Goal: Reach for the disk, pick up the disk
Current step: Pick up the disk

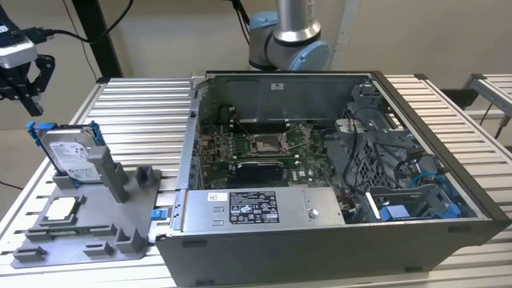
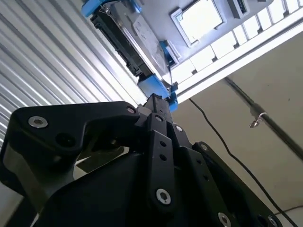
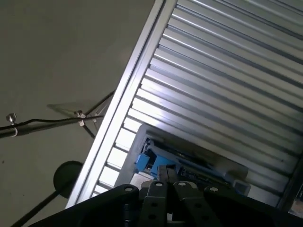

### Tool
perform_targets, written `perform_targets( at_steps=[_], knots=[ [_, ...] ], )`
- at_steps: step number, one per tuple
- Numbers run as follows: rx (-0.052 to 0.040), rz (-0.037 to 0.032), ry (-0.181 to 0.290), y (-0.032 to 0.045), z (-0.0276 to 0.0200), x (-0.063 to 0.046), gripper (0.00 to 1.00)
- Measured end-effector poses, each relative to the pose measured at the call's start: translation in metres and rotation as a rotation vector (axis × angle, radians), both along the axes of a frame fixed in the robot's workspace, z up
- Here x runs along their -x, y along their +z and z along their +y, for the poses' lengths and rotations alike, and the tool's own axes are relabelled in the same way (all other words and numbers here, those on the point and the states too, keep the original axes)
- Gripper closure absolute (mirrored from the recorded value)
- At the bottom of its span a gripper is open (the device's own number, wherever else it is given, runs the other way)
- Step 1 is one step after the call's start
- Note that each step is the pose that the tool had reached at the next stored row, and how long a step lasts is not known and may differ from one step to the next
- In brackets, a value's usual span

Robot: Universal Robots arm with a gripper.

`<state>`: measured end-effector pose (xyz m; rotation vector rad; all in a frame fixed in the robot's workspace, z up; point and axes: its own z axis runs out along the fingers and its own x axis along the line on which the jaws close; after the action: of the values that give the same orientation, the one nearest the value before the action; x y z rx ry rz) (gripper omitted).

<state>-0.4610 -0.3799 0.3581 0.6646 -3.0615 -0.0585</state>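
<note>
Disk: the flat silver-grey metal disk (image 1: 71, 153) in its blue plastic bracket stands on edge in the grey plastic holder (image 1: 96, 231) on the ribbed aluminium table (image 1: 144, 114).
Gripper: your black gripper (image 1: 33, 110) hangs above the disk, apart from it, closed and empty.

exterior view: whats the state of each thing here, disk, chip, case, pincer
disk: upright in the grey holder, blue bracket on, not gripped
chip: lying flat on the holder's base
case: open, side panel off, board and cables exposed
pincer: in the air above the disk, apart from it
</note>
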Motion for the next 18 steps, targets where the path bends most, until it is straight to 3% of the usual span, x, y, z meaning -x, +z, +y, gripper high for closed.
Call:
perform_targets(
  at_steps=[18],
  knots=[
    [0.0, 0.0001, 0.328, 0.0, 0.0, 0.0, 1.0]
  ],
)
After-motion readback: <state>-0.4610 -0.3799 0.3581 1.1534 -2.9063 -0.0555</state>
